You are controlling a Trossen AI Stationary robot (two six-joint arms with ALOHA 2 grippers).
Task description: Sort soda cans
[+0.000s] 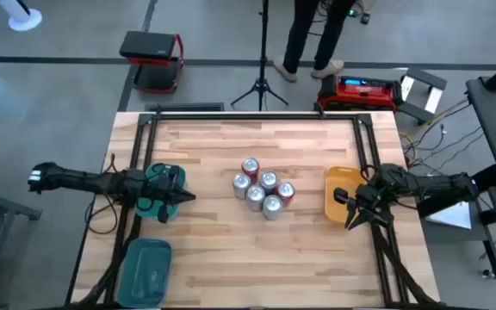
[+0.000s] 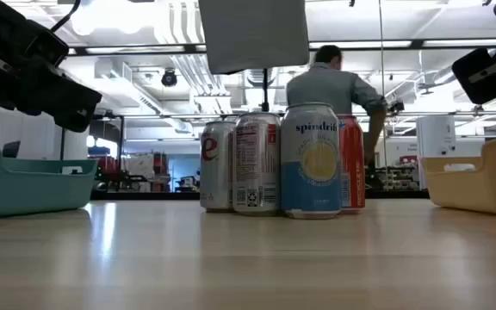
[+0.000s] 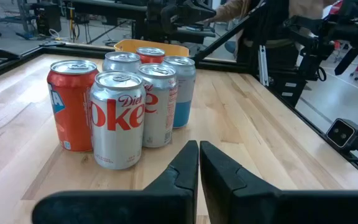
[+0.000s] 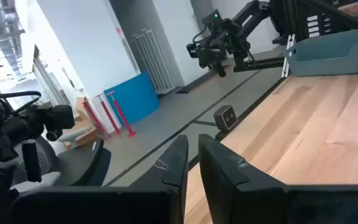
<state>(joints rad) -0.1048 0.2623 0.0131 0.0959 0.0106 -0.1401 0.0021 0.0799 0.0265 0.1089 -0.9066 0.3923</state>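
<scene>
Six soda cans [image 1: 261, 191] stand upright in a tight cluster at the table's middle, two with red sides and the others silver-grey. The left wrist view shows a red can [image 3: 72, 102] and a silver Diet Coke can [image 3: 117, 118] in front. My left gripper [image 1: 188, 197] is shut and empty, above a teal bin [image 1: 164, 191], left of the cans and pointing at them [image 3: 199, 163]. My right gripper [image 1: 351, 220] is shut and empty [image 4: 193, 163], beside the orange bin [image 1: 341, 191], right of the cans and pointing toward the table's near edge.
A second teal bin [image 1: 147, 267] lies at the table's near left corner. Bare wood lies on all sides of the cans. A black frame [image 1: 257, 114] runs along the table's edges. A person [image 2: 330, 86] stands beyond the far edge.
</scene>
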